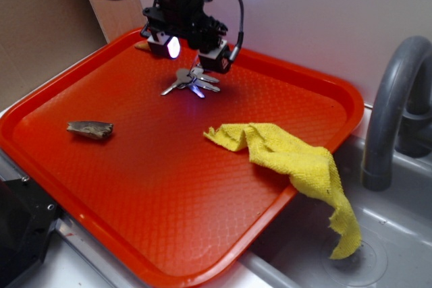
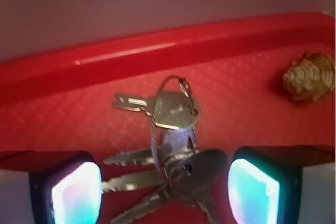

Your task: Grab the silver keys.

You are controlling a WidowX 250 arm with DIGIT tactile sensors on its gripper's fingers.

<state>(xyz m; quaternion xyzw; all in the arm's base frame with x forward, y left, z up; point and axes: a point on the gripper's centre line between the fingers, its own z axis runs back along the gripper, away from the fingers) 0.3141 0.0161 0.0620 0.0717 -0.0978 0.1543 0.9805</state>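
- Keys first: the silver keys (image 2: 176,150) lie flat on the red tray (image 1: 169,220), far side near its back rim, fanned out from a thin wire ring.
- Gripper (image 1: 189,55) hangs right over the bunch w/ jaws spread wide, nothing held; glowing fingertips (image 2: 76,192) sit on either side of the keys in the wrist view.
- Key relation: bunch is straight below and btwn the two pads, roughly centred, maybe a touch toward the right pad. No sideways shift looks needed, just a drop.
- Long axis: ring end points toward the tray's back rim, blades fan back toward the camera and mostly right in the exterior view, so the bunch runs roughly across the closing line; pads should pinch its narrow waist near the key heads.
- Height gap: can't tell exactly; in the exterior view the pads hang clearly above the metal, not touching.
- Not targets: seashell (image 2: 310,77) off to one side by the rim, grey-brown shard (image 1: 90,129) and yellow cloth (image 1: 290,160) well apart.
- Risk, my guess: flat keys on textured plastic may slip or fan wider as pads close.
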